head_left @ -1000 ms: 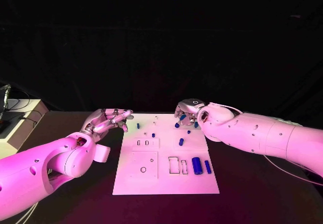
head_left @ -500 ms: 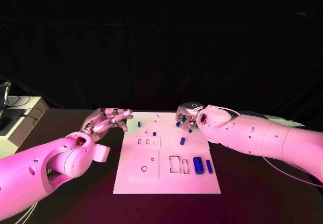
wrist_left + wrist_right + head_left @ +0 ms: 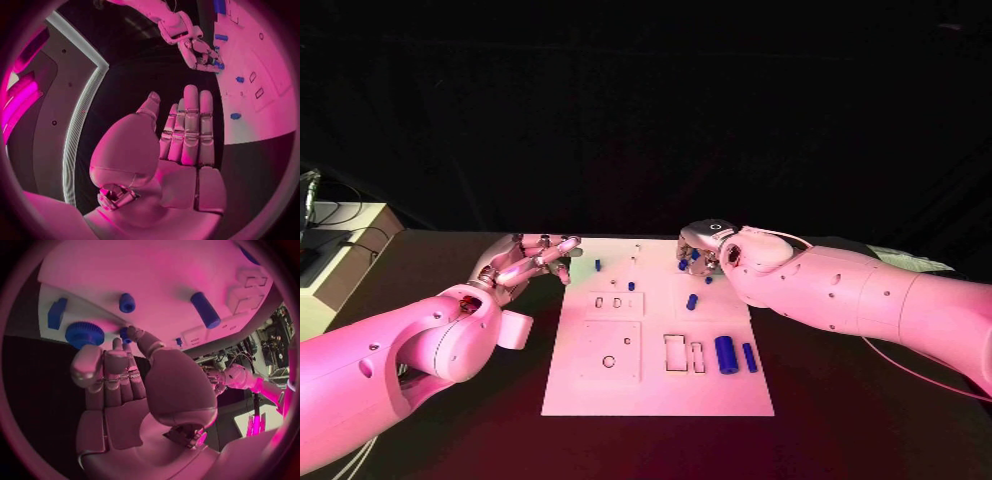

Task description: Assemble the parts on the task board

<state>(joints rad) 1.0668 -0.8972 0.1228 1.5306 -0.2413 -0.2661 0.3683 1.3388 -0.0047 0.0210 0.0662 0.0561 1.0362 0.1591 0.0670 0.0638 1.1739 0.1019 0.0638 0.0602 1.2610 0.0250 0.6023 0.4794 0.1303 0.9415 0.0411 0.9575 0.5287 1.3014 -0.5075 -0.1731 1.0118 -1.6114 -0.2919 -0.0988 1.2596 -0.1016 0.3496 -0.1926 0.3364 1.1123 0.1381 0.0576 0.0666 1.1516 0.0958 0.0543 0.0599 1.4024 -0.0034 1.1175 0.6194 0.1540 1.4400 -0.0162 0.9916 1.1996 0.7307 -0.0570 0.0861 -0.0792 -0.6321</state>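
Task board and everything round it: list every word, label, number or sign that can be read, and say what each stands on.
None can be read. The task board bears only cut-out outlines and blue parts, no print. The left hand and right hand show no marking.

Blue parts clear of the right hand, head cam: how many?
6: large cylinder, slim cylinder near right; short cylinder mid-board; outer peg, inner peg farther left; small peg just in front of the right hand. More partly hidden at the right hand.

White task board, blue parts (one a toothed wheel), black table
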